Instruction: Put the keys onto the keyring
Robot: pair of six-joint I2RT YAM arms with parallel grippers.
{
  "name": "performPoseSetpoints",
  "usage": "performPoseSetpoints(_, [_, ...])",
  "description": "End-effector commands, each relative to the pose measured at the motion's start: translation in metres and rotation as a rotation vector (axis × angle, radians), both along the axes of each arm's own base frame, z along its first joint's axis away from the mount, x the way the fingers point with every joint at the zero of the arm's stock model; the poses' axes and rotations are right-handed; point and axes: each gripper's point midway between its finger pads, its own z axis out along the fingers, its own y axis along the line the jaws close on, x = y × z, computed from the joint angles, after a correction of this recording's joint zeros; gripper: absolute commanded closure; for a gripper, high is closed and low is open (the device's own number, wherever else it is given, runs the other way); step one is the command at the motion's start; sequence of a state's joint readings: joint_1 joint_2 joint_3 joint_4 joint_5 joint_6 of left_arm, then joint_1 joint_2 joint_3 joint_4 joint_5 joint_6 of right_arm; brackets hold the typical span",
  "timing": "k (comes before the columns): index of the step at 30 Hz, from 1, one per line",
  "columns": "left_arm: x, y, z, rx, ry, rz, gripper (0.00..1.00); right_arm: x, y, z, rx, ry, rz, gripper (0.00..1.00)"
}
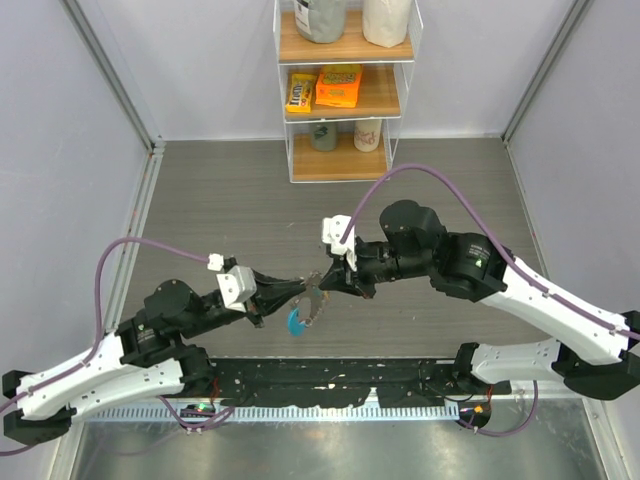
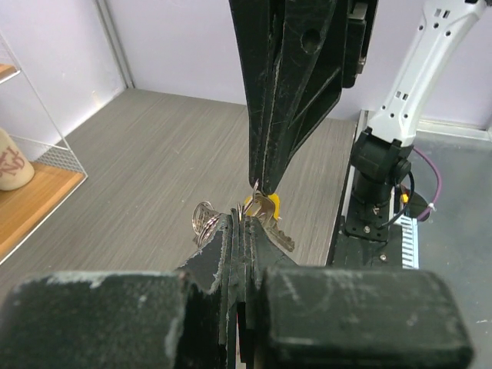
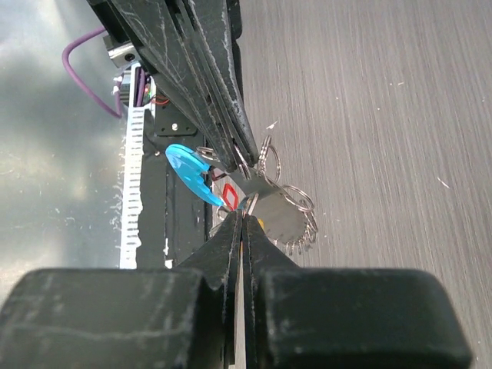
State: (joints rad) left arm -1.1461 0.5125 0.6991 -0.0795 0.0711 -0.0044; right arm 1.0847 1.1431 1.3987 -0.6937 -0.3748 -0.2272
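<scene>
The left gripper (image 1: 297, 290) and right gripper (image 1: 325, 283) meet tip to tip over the near middle of the table (image 1: 220, 190). The left pinches the keyring (image 3: 298, 201) and the right the keys (image 2: 265, 211), leaving no passage between them. Open tabletop runs from them to the shelf unit (image 1: 340, 168) at the far middle and out to both side walls, while the black base rail (image 1: 330, 380) blocks the near edge.

1. The left hand (image 1: 298, 291), from 9 o'clock, and the right hand (image 1: 327, 283), from 3 o'clock, meet tip to tip above the desk (image 1: 220, 200).
2. The keyring (image 1: 313, 301) is between them, its crescent tag (image 1: 296, 322) hanging toward 6 o'clock, with a key (image 2: 270, 221) at the right hand's tips.
3. A shelf unit (image 1: 345, 100) stands at 12 o'clock.
</scene>
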Motion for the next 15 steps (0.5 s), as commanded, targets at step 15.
performPoseSetpoints(15, [-0.005,-0.006,0.024,-0.008,-0.118,-0.046,1.00,0.001,0.007,0.009,-0.134,-0.061,0.039,0.94])
